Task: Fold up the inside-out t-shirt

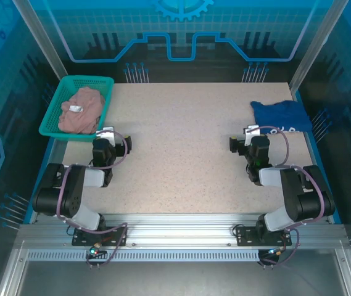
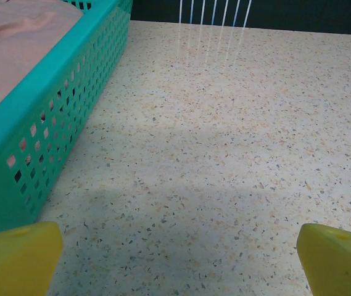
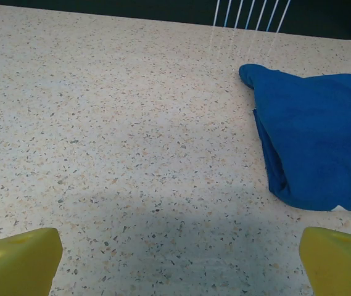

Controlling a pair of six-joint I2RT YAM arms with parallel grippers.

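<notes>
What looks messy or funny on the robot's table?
The dusty pink cloth t-shirt lies crumpled in a heap inside the green plastic basket at far left, white tag showing. The dark blue cloth shirt at right looks tidy.

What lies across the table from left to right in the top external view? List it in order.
Green basket holding the inside-out t-shirt → left gripper, open → bare table → right gripper, open → dark blue shirt.
</notes>
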